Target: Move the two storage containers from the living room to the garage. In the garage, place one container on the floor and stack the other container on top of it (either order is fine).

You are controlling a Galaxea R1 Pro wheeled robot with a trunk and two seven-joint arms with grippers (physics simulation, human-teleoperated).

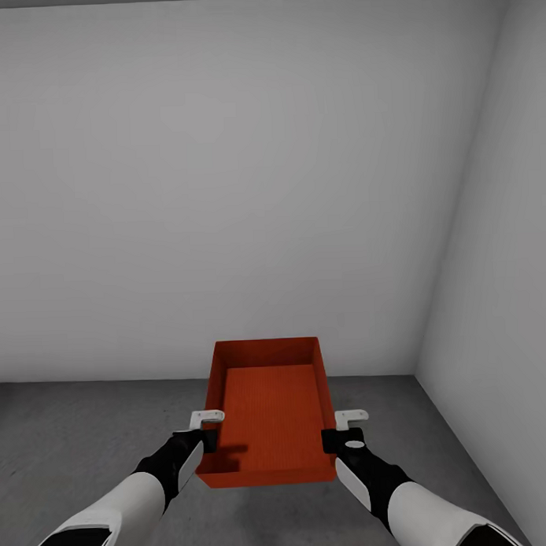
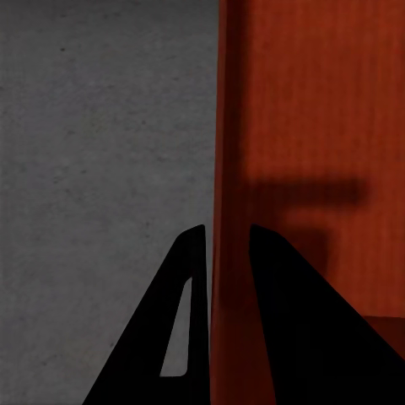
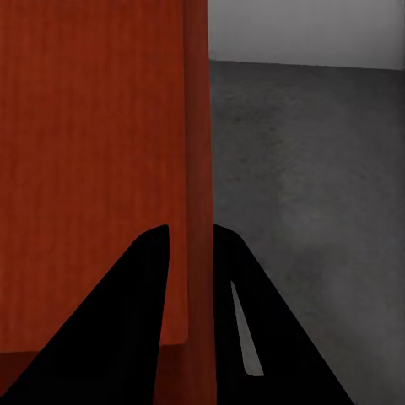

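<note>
i see one orange-red storage container (image 1: 270, 411) held up between my two grippers, above the dark grey concrete floor (image 1: 74, 437) and facing a plain pale grey wall (image 1: 223, 188). the left gripper (image 2: 226, 253) pinches the container's left side wall, one finger inside the bin and one outside. the right gripper (image 3: 190, 253) pinches the right side wall the same way, wall clamped between its jaws. the bin's open top faces up, its far end pointing away from me.
</note>
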